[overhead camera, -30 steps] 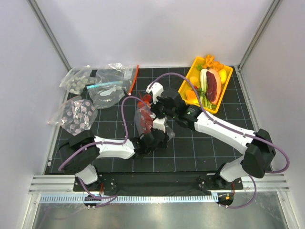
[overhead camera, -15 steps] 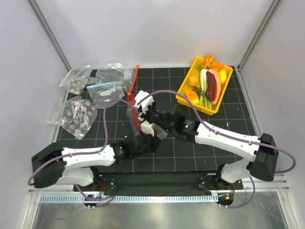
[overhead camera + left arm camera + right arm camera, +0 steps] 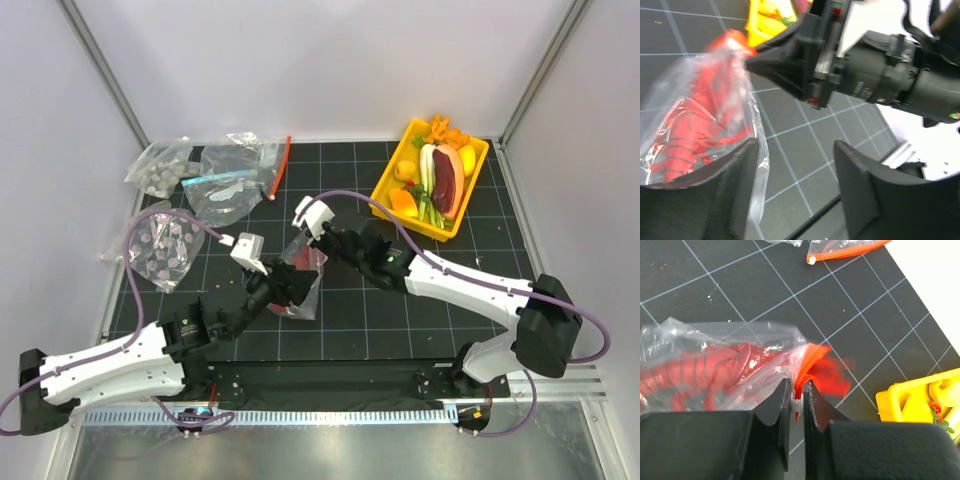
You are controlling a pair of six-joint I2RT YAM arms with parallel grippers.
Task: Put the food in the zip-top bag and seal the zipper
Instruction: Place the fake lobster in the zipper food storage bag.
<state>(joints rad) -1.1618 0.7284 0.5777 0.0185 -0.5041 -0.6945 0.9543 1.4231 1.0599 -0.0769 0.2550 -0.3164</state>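
Observation:
The zip-top bag (image 3: 298,285) hangs above mid-table with the food, a glossy red lobster (image 3: 695,125), inside it. My right gripper (image 3: 798,390) is shut on the bag's red-orange zipper (image 3: 810,365), its small white slider between the pads. In the top view that gripper (image 3: 318,252) sits at the bag's far end. My left gripper (image 3: 796,146) is open at the bag's near side (image 3: 283,292). Its left finger (image 3: 735,190) touches the clear film and nothing is between the fingers. The lobster (image 3: 705,372) also shows through the film in the right wrist view.
A yellow tray (image 3: 480,146) at the back right holds a dark red slab, a leek and small fruit pieces. Two bags of grey discs (image 3: 160,245) and a clear bag with a blue strip (image 3: 225,185) lie at the back left. Another bag's red strip (image 3: 850,252) lies beyond.
My left gripper has opened, let go of the bag and risen to the left. My right gripper stays shut on the zipper and has shifted slightly.

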